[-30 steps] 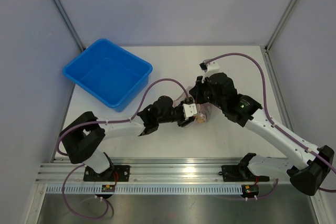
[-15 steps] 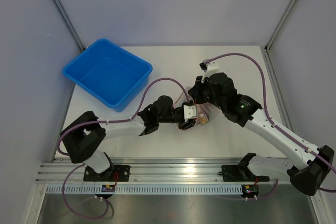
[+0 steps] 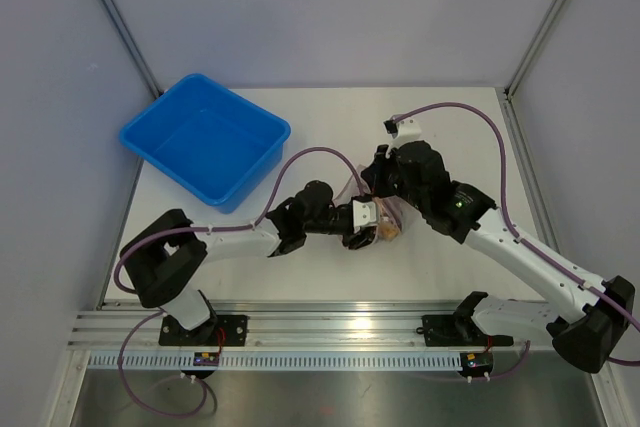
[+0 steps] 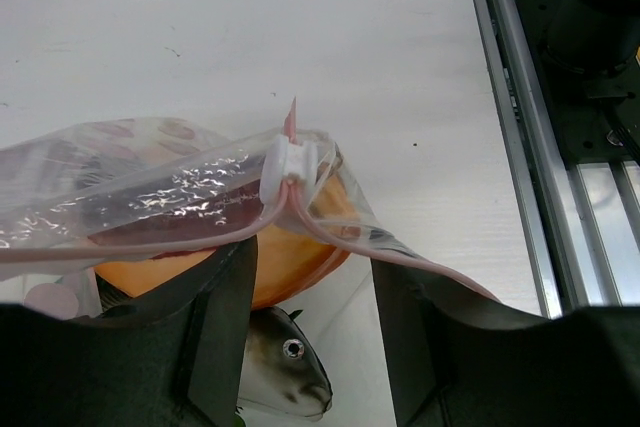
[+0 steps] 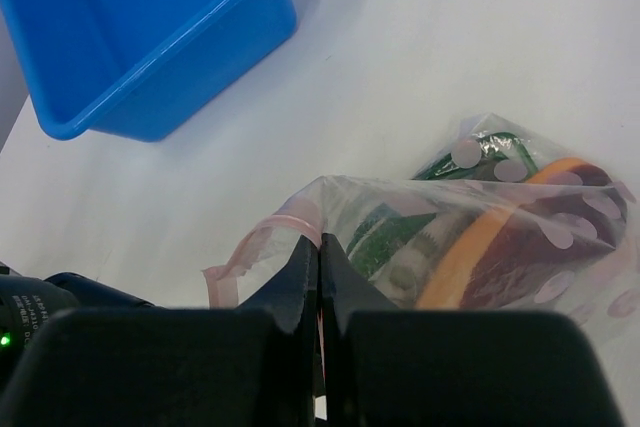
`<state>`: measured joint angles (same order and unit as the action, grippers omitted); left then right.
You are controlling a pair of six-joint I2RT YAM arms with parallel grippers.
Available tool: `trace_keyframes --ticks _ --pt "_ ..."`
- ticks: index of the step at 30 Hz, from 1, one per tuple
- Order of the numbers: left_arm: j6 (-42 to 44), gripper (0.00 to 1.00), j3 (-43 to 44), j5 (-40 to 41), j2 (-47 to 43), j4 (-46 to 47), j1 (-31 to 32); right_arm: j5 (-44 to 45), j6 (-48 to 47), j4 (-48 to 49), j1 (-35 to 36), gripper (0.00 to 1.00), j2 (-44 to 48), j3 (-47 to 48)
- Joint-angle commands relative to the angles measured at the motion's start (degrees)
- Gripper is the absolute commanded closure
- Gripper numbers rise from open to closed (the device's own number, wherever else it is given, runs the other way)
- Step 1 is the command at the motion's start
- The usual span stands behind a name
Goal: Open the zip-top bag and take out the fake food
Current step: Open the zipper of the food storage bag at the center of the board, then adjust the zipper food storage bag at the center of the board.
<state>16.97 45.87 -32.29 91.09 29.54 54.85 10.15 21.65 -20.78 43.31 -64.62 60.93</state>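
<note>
The zip-top bag (image 3: 390, 215) lies mid-table between both grippers, holding the fake food. In the left wrist view the bag (image 4: 120, 187) has its pinkish zip strip (image 4: 420, 262) spread apart below a white slider (image 4: 288, 162). My left gripper (image 4: 312, 282) is open at the bag's mouth, one side of the strip draped over its right finger (image 4: 430, 347). A grey fish (image 4: 285, 362) and an orange-tan piece (image 4: 300, 252) lie between the fingers. My right gripper (image 5: 320, 247) is shut on the bag's pinkish edge (image 5: 250, 247). Green vegetable (image 5: 385, 232) and the orange piece (image 5: 480, 237) show through the plastic.
A blue plastic bin (image 3: 205, 137) stands at the back left and also shows in the right wrist view (image 5: 150, 27). The aluminium rail (image 4: 540, 197) with the arm bases runs along the near table edge. Purple cables (image 3: 455, 107) loop over both arms.
My left gripper has pushed slightly to the right, further into the bag's mouth. The right gripper keeps its hold and has barely moved.
</note>
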Motion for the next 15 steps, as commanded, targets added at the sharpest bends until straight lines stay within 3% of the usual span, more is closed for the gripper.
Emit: trace_keyframes --ticks 1,5,8,9,12,15 --pt "1.2 0.48 3.0 0.2 1.4 0.0 1.7 1.0 2.1 6.5 0.5 1.00 0.8 0.5" --pt "1.8 0.53 4.6 3.0 2.5 -1.8 2.4 -0.8 3.1 8.2 0.5 1.00 2.1 -0.6" --pt "1.9 0.70 5.5 3.3 3.6 -3.0 2.5 -0.3 3.2 8.6 0.5 1.00 3.7 -1.2" --pt "1.9 0.80 6.3 3.2 3.8 -4.0 2.5 -0.3 3.1 8.8 0.5 1.00 4.4 -1.5" --pt "2.3 0.95 7.7 1.7 4.5 -6.1 2.5 0.1 3.6 9.5 0.5 1.00 5.6 -2.2" --pt "2.2 1.00 7.7 1.4 4.3 -6.3 2.5 1.0 3.4 9.7 0.5 1.00 5.8 -2.6"
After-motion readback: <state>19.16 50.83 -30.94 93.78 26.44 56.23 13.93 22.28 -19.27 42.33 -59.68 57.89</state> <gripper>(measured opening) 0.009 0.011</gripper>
